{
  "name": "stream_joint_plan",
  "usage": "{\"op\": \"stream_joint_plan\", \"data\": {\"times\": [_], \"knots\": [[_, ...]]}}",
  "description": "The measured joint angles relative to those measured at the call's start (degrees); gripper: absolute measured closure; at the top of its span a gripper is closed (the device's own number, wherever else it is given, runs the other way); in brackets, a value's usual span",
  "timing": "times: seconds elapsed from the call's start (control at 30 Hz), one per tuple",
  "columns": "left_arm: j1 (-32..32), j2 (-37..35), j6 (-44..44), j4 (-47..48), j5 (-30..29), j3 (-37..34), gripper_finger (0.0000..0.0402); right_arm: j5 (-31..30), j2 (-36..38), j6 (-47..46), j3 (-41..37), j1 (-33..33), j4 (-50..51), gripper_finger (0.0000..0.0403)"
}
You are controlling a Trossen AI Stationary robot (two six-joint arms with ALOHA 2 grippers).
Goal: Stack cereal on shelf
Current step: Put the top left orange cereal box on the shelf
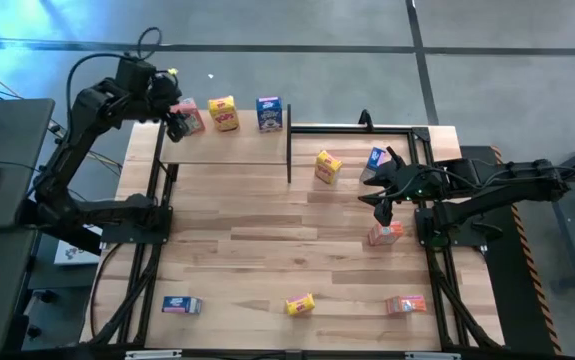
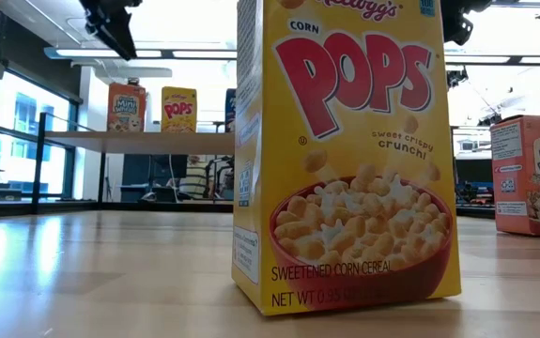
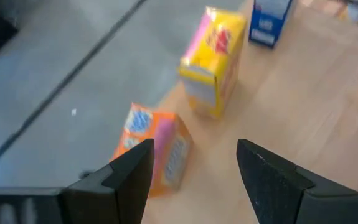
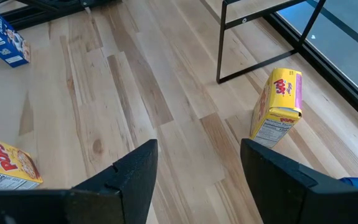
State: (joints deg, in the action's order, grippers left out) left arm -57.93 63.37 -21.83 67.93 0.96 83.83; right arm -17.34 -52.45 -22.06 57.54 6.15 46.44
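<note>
Three cereal boxes (image 1: 224,113) are lined up on the shelf (image 1: 232,150) at upper left. The left gripper (image 1: 177,125) is held over the orange box (image 1: 191,119), fingers parted, nothing grasped. At right, the right gripper (image 1: 382,212) is poised above the surface (image 1: 267,250), fingers parted and empty.

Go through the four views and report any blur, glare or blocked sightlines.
Low view: the yellow Corn Pops cereal box stands close to the lens and blocks the middle, with bright windows behind the light-wood shelf board. Left wrist view: soft and blurred over the orange cereal box. Right wrist view: sharp plank grain. High view: blue glare in the upper-left corner of the floor.
</note>
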Motion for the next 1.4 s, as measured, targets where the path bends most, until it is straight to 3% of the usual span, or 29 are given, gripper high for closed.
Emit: {"op": "stream_joint_plan", "data": {"times": [0.27, 0.53, 1.4], "knots": [[7.79, 0.07, 10.37, 4.26, -13.10, -4.76, 0.0180, 0.00, 0.00, 0.00, 0.00, 0.00, 0.00, 0.0180], [12.09, 0.40, 16.72, 3.47, -21.27, -10.37, 0.0180, 0.00, 0.02, 0.01, 0.00, -0.01, 0.01, 0.0180], [13.33, 0.38, 18.94, -5.36, -25.78, -18.58, 0.0181, 0.00, 0.00, 0.00, 0.00, 0.00, 0.00, 0.0180]]}}
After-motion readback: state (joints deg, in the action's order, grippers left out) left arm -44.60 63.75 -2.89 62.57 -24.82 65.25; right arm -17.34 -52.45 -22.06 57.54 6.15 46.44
